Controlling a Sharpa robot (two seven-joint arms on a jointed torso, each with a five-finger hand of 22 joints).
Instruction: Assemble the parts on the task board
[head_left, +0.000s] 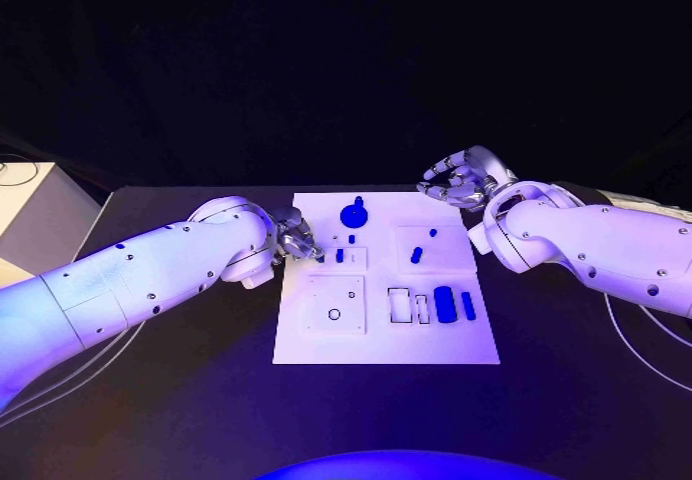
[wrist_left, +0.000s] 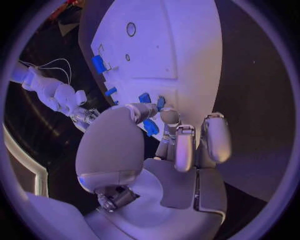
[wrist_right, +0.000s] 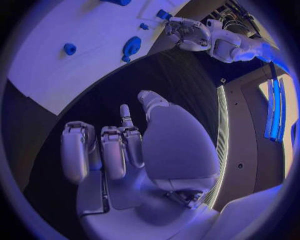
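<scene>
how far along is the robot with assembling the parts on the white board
Early, it seems. Some blue parts stand upright on the task board: a round knobbed piece and small pegs. The left hand is at the board's edge, a blue part at its fingertips. The right hand holds nothing. Two blue bars lie loose.

The flat white task board, seemingly smooth plastic, is showing a matt face and is lying on the black worktop, which is looking dull and faintly grained. On the board, the small blue plastic parts are catching a slight sheen. Beside the board, the silver left hand and silver right hand are gleaming like brushed metal, while the arms' white plastic shells are shining glossy.
</scene>
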